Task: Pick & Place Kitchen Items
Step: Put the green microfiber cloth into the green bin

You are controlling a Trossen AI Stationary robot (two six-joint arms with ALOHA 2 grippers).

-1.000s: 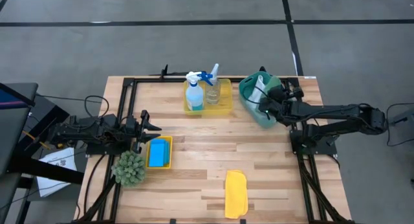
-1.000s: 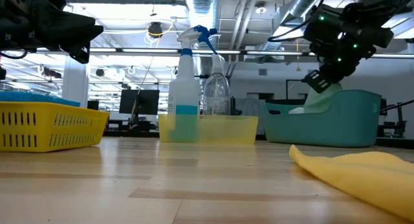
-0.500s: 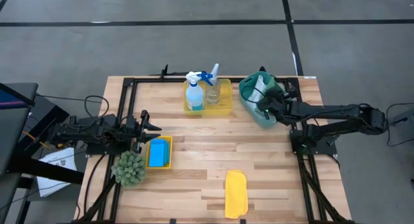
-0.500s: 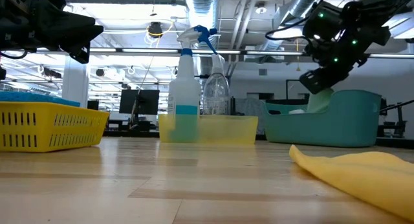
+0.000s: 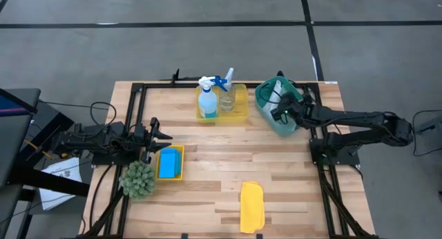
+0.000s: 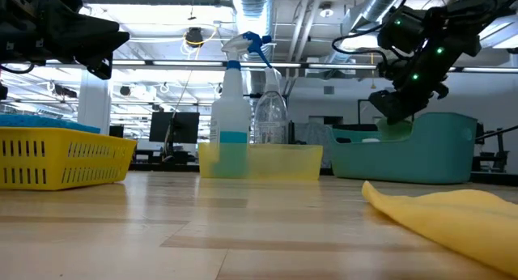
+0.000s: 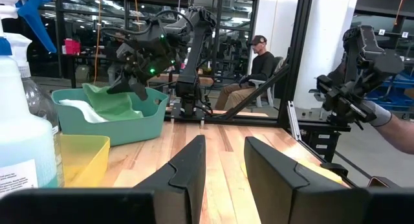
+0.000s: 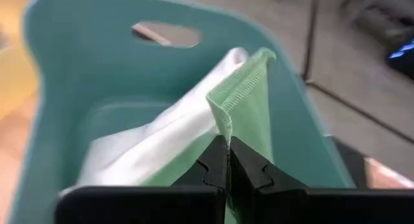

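My right gripper (image 5: 278, 115) is over the teal bin (image 5: 266, 109) at the table's far right, shut on a green cloth (image 8: 249, 94). A white cloth (image 8: 155, 149) lies in the bin beside it. A yellow cloth (image 5: 251, 206) lies flat near the front edge. A blue sponge (image 5: 168, 163) sits in a small yellow tray (image 5: 181, 163) at the left. A blue-liquid spray bottle (image 5: 207, 101) and a clear bottle (image 5: 226, 97) stand in a yellow tray (image 5: 242, 112) at the back. My left gripper (image 5: 160, 134) waits open at the left edge, holding nothing. My right gripper pinches the green cloth at a fold in its stitched edge (image 8: 225, 120) between its two fingertips. The fingers come slanting down from the table's right side. The cloth droops below them into the teal bin, against the white cloth, and stays slack.
A spiky green ball (image 5: 138, 179) sits near the left edge, in front of the sponge tray. Bare wood lies between the trays, the bin and the yellow cloth. A black frame runs around the table. A person sits in the room beyond (image 7: 259, 62).
My right gripper has tipped downward and turned at the wrist, easing slightly toward the table's left over the bin. It has stayed shut. The green cloth has sunk with it, lower into the teal bin.
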